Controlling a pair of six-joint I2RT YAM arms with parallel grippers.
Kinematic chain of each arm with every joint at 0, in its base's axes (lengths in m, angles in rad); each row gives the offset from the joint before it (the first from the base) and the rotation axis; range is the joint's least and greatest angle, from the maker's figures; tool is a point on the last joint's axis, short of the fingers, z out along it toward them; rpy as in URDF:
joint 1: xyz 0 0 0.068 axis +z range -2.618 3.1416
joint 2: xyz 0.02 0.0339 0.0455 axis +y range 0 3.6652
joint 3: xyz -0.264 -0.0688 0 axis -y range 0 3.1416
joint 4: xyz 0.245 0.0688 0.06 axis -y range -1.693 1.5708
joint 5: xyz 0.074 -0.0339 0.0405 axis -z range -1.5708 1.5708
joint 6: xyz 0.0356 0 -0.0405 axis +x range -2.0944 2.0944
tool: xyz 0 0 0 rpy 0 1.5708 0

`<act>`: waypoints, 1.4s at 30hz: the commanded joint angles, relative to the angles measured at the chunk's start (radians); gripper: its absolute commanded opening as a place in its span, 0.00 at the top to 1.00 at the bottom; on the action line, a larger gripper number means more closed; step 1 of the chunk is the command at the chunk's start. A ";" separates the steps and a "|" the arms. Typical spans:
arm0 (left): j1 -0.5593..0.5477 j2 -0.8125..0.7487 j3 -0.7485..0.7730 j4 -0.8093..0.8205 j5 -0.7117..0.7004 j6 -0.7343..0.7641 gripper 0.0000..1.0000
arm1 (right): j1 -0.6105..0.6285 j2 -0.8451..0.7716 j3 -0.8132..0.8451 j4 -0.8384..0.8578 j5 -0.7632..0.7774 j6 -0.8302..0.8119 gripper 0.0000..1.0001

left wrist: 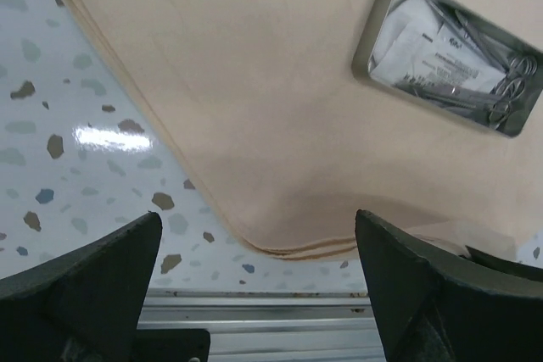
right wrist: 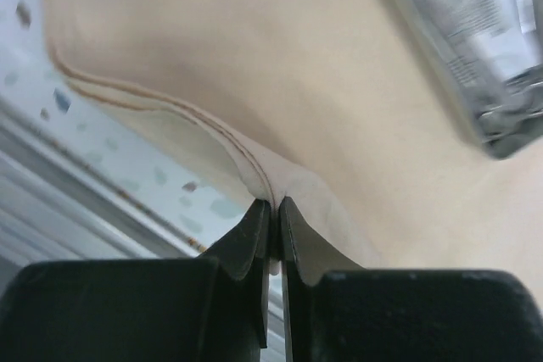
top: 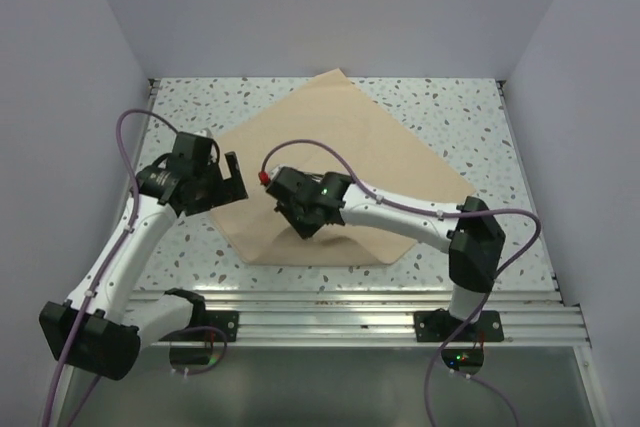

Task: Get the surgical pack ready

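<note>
Right gripper (right wrist: 274, 206): jaws clenched on the hem of the cloth (right wrist: 254, 57), at its near edge.
Left gripper (left wrist: 256, 222): fingers spread wide, holding nothing, above the cloth's left edge.
Cloth: beige, spread on a speckled table (top: 450, 107).
Tray (left wrist: 370, 44): steel, on the cloth, holding white packets (left wrist: 424, 44) and scissor-like instruments (left wrist: 501, 91).

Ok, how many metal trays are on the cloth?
1. The tray sits on the cloth, in the left wrist view; overhead none shows, so the right arm may hide it.
</note>
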 commanded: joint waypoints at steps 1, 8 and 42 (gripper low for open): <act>0.006 0.125 0.140 0.075 -0.107 0.112 0.00 | -0.119 0.085 0.163 -0.083 0.059 -0.126 1.00; 0.027 0.360 0.307 0.124 -0.173 0.169 0.00 | -0.372 0.382 0.650 -0.159 0.054 -0.192 1.00; 0.121 0.624 0.427 0.185 -0.302 0.216 0.00 | -0.551 0.700 0.941 -0.031 0.063 -0.157 1.00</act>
